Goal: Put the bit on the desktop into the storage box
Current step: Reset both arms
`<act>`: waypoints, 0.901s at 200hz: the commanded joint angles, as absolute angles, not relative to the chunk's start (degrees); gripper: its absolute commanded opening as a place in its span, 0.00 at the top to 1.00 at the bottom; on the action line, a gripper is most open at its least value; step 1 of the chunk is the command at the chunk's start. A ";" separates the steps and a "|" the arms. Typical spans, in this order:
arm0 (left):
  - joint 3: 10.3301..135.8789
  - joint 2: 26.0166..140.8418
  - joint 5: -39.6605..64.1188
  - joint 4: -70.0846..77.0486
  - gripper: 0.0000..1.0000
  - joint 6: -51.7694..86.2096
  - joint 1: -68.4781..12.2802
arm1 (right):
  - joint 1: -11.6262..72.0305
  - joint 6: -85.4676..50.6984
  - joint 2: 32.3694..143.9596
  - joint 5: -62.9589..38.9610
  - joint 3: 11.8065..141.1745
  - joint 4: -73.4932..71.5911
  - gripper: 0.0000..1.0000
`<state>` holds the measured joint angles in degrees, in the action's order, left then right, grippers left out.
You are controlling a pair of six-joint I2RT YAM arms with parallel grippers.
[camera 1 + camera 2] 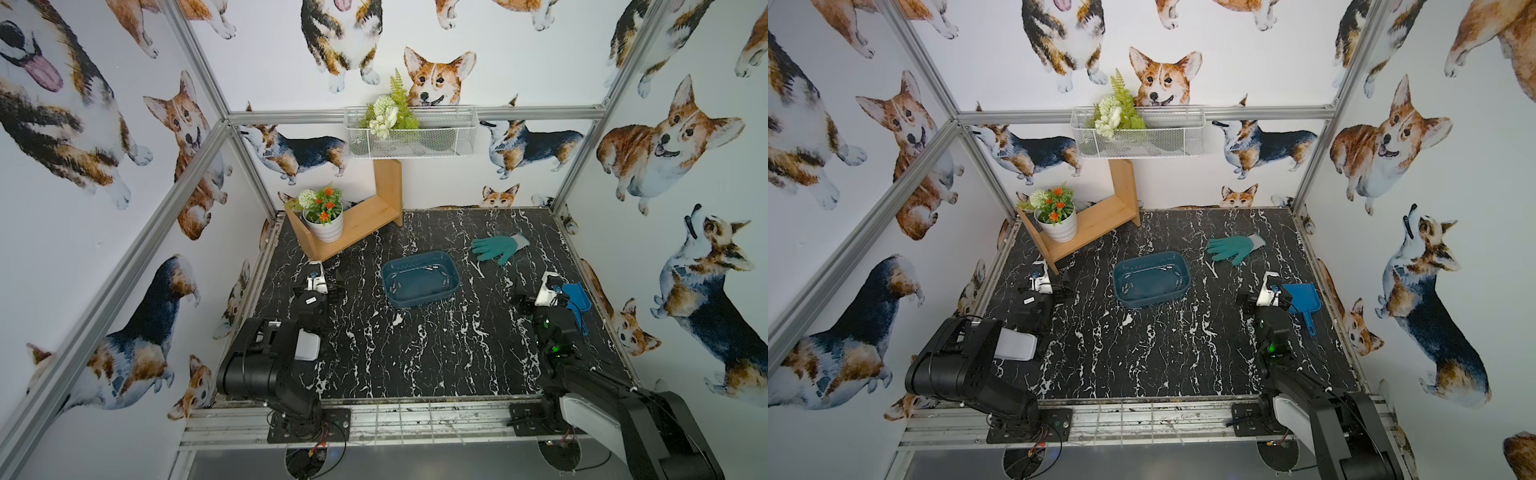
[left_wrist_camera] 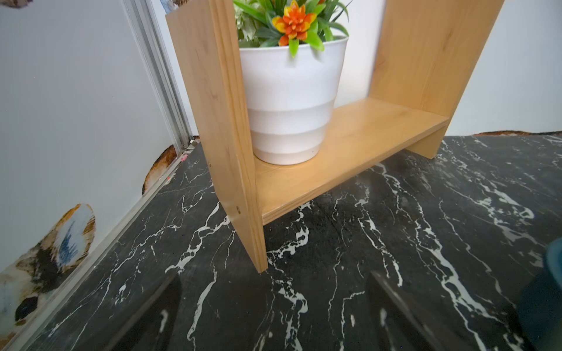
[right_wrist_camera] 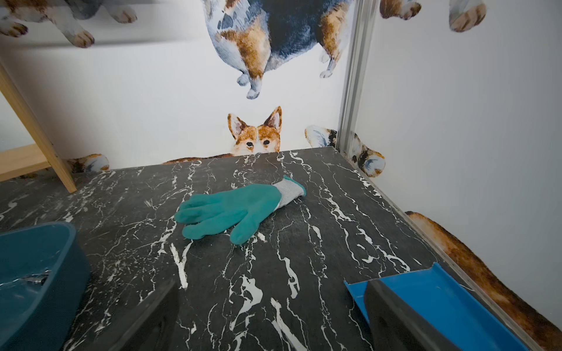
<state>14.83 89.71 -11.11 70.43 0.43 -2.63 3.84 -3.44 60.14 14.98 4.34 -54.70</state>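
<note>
Here, left pincer (image 1: pixel 319 287) and right pincer (image 1: pixel 543 297) gape empty above the veined desktop (image 1: pixel 415 353), corgi walls (image 1: pixel 519 62) around.

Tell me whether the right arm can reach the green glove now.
Probably yes: the right hand is open and faces the glove across open desktop; the dustpan lies off to the side.
</note>
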 commanded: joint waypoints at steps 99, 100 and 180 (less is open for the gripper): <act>15.03 89.74 -10.33 69.61 0.00 0.04 -2.55 | 1.86 -2.19 84.25 12.69 6.47 -77.99 0.00; 15.03 89.74 -10.35 69.61 0.00 0.02 -2.59 | 1.81 -2.19 84.22 12.67 6.44 -78.10 0.00; 15.03 89.71 -10.37 69.61 0.00 0.04 -2.63 | 1.79 -2.49 83.07 12.73 7.21 -74.56 0.00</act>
